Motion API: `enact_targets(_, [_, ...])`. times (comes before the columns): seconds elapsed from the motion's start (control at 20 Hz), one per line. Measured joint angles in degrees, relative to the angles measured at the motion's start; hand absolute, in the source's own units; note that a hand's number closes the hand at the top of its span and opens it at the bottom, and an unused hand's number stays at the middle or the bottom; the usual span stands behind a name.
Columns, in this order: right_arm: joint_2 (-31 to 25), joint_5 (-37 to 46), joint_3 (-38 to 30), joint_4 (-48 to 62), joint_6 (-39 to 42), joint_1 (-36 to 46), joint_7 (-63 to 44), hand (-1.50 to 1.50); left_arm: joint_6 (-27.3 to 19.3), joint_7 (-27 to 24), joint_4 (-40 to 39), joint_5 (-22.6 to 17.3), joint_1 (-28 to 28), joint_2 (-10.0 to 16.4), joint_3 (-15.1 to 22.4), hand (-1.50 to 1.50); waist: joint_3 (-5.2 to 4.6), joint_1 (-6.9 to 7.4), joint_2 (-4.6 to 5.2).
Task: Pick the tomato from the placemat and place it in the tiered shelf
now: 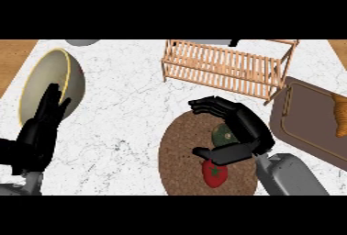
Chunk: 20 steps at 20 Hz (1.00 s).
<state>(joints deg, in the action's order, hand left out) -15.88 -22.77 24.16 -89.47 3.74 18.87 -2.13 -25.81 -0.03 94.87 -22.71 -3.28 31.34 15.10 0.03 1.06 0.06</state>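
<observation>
- Tomato lying on the round brown placemat, toward its lower middle. Top edge covered by the right hand's thumb, so touching or not cannot be told.
- Right hand spread over the mat in a wide, open claw, fingers reaching to the upper left and thumb bent low. Dull green thing inside the curl; tomato lies outside the curl.
- Dull green rounded thing on the mat in the gap between thumb and fingers, partly hidden by the palm. Kind hard to make out.
- Placemat's upper right hidden under the black right hand, lower edge cut off.
- Wooden slatted tiered shelf beyond the mat, well apart from the tomato.
- Dark brown tray at the right, running out of view, bearing an orange-brown item only partly seen.
- Left hand resting at the left edge, open, fingers straight up, overlapping part of a cream bowl.
- Grey round thing at the top, mostly cut off.
</observation>
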Motion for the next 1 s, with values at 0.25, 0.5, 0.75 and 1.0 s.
enact_targets(0.25, [-5.13, -6.33, -2.51, -1.86, 13.73, 2.42, 0.96, -1.50, -0.87, 1.26, -0.22, 0.89, -1.42, -1.01, -0.50, 0.00, 0.01, -0.65, -0.03])
enact_targets(0.5, [-14.03, -4.33, -1.26, -7.33, 23.42, 6.84, -2.97, -1.50, -1.14, 2.21, -0.21, 1.31, -1.81, -1.15, -0.82, 0.00, -0.03, -1.05, -0.31])
enact_targets(0.75, [-20.52, 2.45, 0.91, -15.09, 27.63, 12.11, -8.45, -1.50, -1.46, 2.19, -0.42, 1.83, -1.55, -1.84, -0.82, 0.00, -0.11, -1.41, -0.57])
enact_targets(1.0, [-23.64, 12.68, 5.42, -23.79, 28.12, 15.69, -16.22, -1.50, -1.37, 2.49, -0.77, 2.12, -1.75, -2.18, -1.11, 0.00, -0.13, -1.64, -0.67])
